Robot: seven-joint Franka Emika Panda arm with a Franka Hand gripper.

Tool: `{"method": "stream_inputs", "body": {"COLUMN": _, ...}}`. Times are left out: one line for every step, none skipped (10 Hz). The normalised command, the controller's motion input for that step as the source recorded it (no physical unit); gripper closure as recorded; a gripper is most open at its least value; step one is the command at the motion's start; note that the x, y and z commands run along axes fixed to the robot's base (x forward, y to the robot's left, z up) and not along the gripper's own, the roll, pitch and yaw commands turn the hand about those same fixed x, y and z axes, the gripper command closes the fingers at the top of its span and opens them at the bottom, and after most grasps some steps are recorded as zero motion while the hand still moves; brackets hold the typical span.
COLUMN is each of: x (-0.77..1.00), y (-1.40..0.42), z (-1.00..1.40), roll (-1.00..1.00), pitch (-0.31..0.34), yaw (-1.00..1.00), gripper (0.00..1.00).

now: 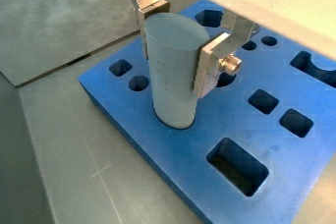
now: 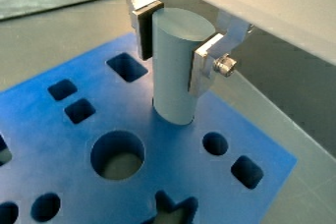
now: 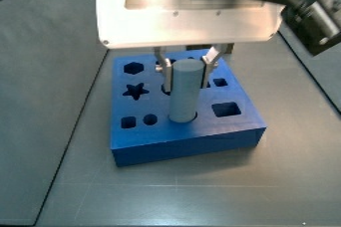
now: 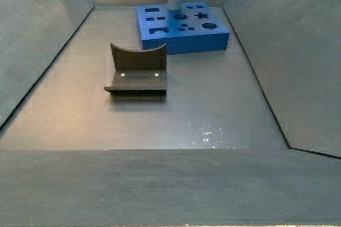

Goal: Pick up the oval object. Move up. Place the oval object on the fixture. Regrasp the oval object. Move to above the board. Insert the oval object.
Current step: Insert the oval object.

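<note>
From where I stand the gripper point(image 1: 180, 39) is over the middle of a row of holes along one edge of the board point(image 1: 157, 140), its two silver fingers point(image 1: 211, 63) closed against the upper part of the oval object point(image 1: 172, 71), which hangs upright between them. The peg's lower end sits at the board's top face; in both wrist views it looks as if it has just entered or is resting at the mouth of a hole, though the hole itself is hidden under the peg and I cannot tell how deep it is.

The risk I see is jamming. If the oval's long axis is turned slightly off the cut-out's, or the peg leans a little, pressing down will wedge it on the rim instead of letting it slide. The grip is high on the peg, so a sideways push at the bottom could twist it in the pads. Letting go too early would be the other fault: the peg might tip over onto the blue surface, perhaps into the round hole point(image 2: 118, 156) close by.

The fixture point(image 4: 136, 69) stands empty, well apart from the board, in a side view
</note>
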Motion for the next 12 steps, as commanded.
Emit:
{"method": "stream_inputs", "body": {"x": -0.11, "y": -0.24, "z": -0.43, "roll": 0.46, "pitch": -0.056, "yaw": 0.13, "gripper": 1.00}}
{"method": "stream_inputs", "body": {"x": 0.00, "y": -0.30, "z": -0.49, "roll": 0.34, "pitch": -0.089, "yaw": 0.12, "gripper": 1.00}}
{"method": "stream_inputs", "body": {"x": 0.00, "y": -0.31, "z": -0.43, "roll": 0.09, "pitch": -0.214, "yaw": 0.08, "gripper": 1.00}}
{"method": "stream_inputs", "body": {"x": 0.00, "y": -0.32, "z": -0.84, "roll": 0.00, "pitch": -0.191, "yaw": 0.07, "gripper": 1.00}}
{"method": "stream_inputs", "body": {"x": -0.10, "y": -0.31, "z": -1.00, "roll": 0.02, "pitch": -0.064, "yaw": 0.01, "gripper": 1.00}}
{"method": "stream_inputs", "body": {"x": -0.12, "y": -0.20, "z": -1.00, "roll": 0.09, "pitch": -0.020, "yaw": 0.00, "gripper": 1.00}}
{"method": "stream_inputs", "body": {"x": -0.10, "y": -0.15, "z": -1.00, "roll": 0.12, "pitch": -0.030, "yaw": 0.00, "gripper": 1.00}}
{"method": "stream_inputs", "body": {"x": -0.02, "y": -0.12, "z": -1.00, "roll": 0.13, "pitch": -0.034, "yaw": 0.00, "gripper": 1.00}}
{"method": "stream_inputs", "body": {"x": 0.10, "y": -0.11, "z": -0.77, "roll": 0.13, "pitch": -0.069, "yaw": 0.04, "gripper": 1.00}}
{"method": "stream_inputs", "body": {"x": 0.02, "y": 0.00, "z": -0.19, "roll": 0.00, "pitch": 0.000, "yaw": 0.00, "gripper": 1.00}}
{"method": "stream_inputs", "body": {"x": -0.06, "y": 0.00, "z": -1.00, "roll": 0.14, "pitch": -0.083, "yaw": 0.00, "gripper": 1.00}}
{"method": "stream_inputs", "body": {"x": -0.07, "y": 0.00, "z": -1.00, "roll": 0.11, "pitch": -0.056, "yaw": 0.00, "gripper": 1.00}}
